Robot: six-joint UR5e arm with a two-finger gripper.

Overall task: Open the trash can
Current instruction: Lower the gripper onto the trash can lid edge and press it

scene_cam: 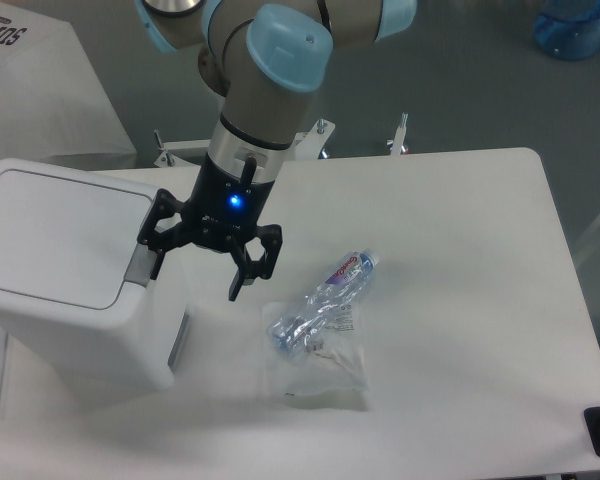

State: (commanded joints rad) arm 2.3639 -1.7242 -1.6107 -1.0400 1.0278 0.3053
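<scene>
The trash can [65, 265] is a large white boxy bin at the table's left side. Its flat white lid [55, 237] is down and closed. A grey push-button strip [138, 262] runs along the lid's right edge. My gripper [195, 272] hangs just right of the bin, fingers spread open and empty. Its left finger [157, 258] is right beside the grey strip; I cannot tell if it touches. Its right finger [243, 277] points down over the table.
A crushed clear plastic bottle [320, 302] with a purple label lies on a clear plastic bag [320, 365] right of the gripper. The white table [460, 300] extends right. A blue water jug [578, 25] stands on the floor beyond.
</scene>
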